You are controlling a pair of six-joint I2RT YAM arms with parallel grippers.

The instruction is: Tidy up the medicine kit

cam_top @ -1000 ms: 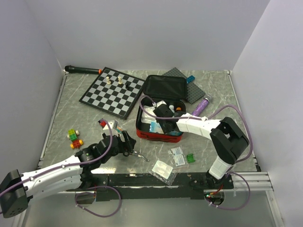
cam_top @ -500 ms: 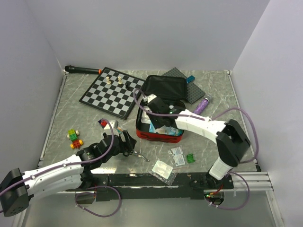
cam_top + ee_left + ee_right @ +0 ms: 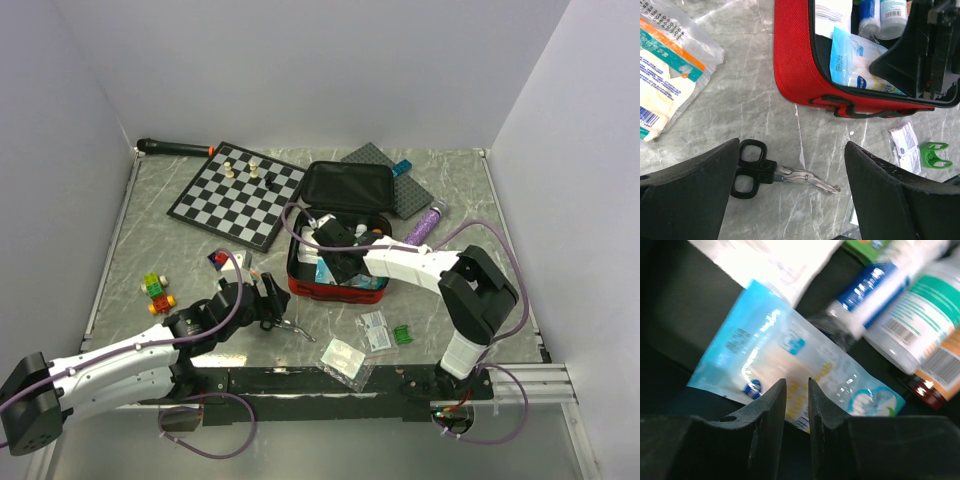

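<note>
Two wide-spread jaws of the left gripper (image 3: 791, 150) hang over the black-handled scissors (image 3: 752, 169), which lie flat on the bench (image 3: 740, 100). Just beyond, the medicine kit (image 3: 795, 65) sits open mid-bench. Inside it the right gripper (image 3: 797, 382) hovers over a blue packet (image 3: 765, 355), jaws a narrow slit apart; whether they pinch it I cannot tell. Farther back lies the chessboard (image 3: 238, 194).

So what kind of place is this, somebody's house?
Probably a robot test bench, not a house: two robot arms bolted to a walled-in table, with an odd mix laid out for practice, a chessboard, toy bricks and an open red medicine kit.
</note>
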